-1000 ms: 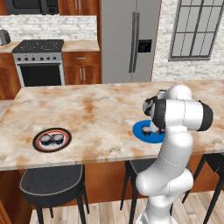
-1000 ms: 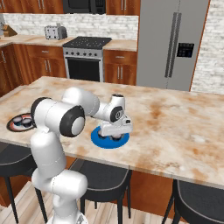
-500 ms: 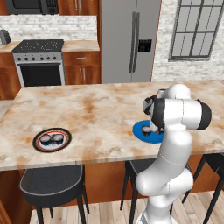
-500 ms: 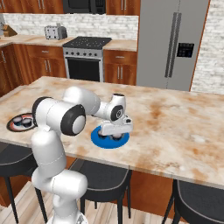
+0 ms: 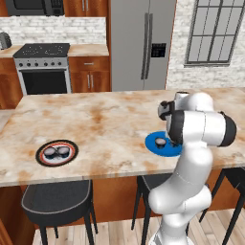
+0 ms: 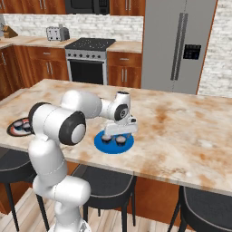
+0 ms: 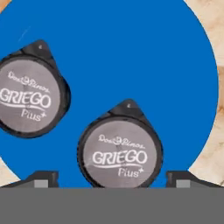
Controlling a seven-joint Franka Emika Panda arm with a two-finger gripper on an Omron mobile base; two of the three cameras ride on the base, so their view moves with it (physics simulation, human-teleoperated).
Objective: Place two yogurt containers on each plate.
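Observation:
Two yogurt containers [image 7: 120, 151] [image 7: 28, 98], dark cups with grey "Griego" lids, stand on the blue plate [image 7: 131, 52]. My gripper [image 7: 113, 179] hangs straight above the nearer cup, open, with a fingertip on either side of it and nothing held. From the right base view, the gripper [image 6: 119, 134] sits just over the blue plate [image 6: 113, 148] and its two cups [image 6: 105, 138] [image 6: 120, 140]. At the island's left end, the black plate [image 5: 42, 147] with the red-orange ring carries two more yogurt containers [image 5: 50, 153] [image 5: 62, 152]. My arm hides part of the blue plate [image 5: 152, 142].
The plates lie on a marble island counter [image 5: 100, 119] with dark stools [image 5: 57, 203] along its near edge. A stove [image 5: 43, 67] and a steel fridge [image 5: 141, 43] stand against the far wall, well behind the work area.

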